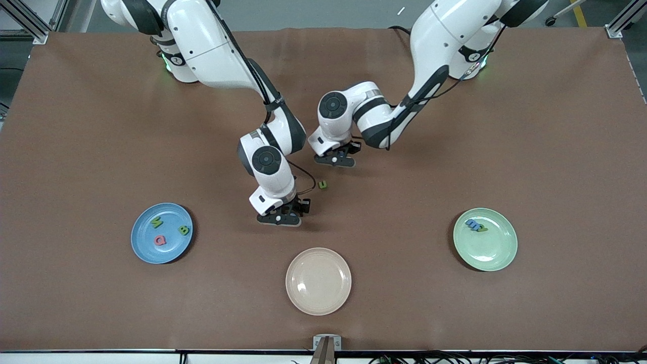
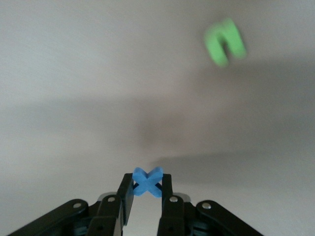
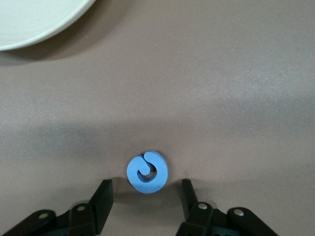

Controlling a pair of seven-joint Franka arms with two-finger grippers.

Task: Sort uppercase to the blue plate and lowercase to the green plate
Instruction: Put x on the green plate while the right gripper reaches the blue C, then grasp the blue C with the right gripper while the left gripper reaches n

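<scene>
My left gripper [image 1: 336, 159] [image 2: 146, 186] is shut on the blue x [image 2: 147, 181], low over the middle of the table. The green u [image 1: 322, 185] lies on the table between the two grippers and shows blurred in the left wrist view [image 2: 225, 42]. My right gripper [image 1: 280, 218] [image 3: 145, 191] is open and low, with the blue G [image 3: 146, 171] flat on the table just past its fingertips. The blue plate [image 1: 146, 255] holds the green N [image 1: 157, 221], green B [image 1: 184, 230] and pink G [image 1: 160, 239]. The green plate [image 1: 493, 253] holds the blue m [image 1: 473, 223] and green p [image 1: 481, 228].
An empty cream plate [image 1: 318, 281] sits near the front camera, between the two coloured plates and just nearer than my right gripper; its rim shows in the right wrist view [image 3: 34, 19]. The brown mat [image 1: 556, 151] covers the table.
</scene>
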